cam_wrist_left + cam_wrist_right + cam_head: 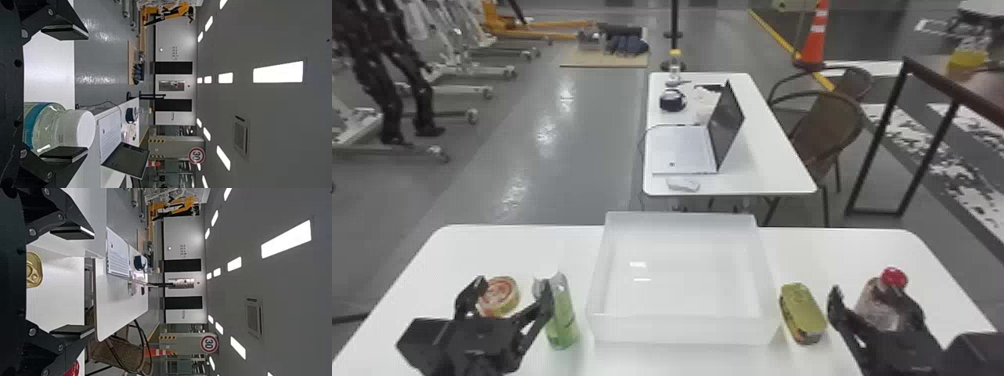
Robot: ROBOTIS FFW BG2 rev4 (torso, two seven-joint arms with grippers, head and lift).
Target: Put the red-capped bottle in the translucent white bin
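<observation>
The red-capped bottle (871,306) stands on the right of the table in the head view, partly hidden by my right gripper (869,295). That gripper is open, one finger in front of the bottle and the other left of it. In the right wrist view, the red cap (73,369) peeks out past the lower finger of the open right gripper (92,281). The translucent white bin (682,331) sits mid-table with nothing in it. My left gripper (513,287) is on the table's left side; the left wrist view has it open too (85,93).
Left of the bin, a green bottle (563,320) is beside my left gripper, and a round tin (501,296) lies beyond it. Between the bin and my right gripper is a gold-lidded oval can (803,309). Another table (772,170) with a laptop is behind.
</observation>
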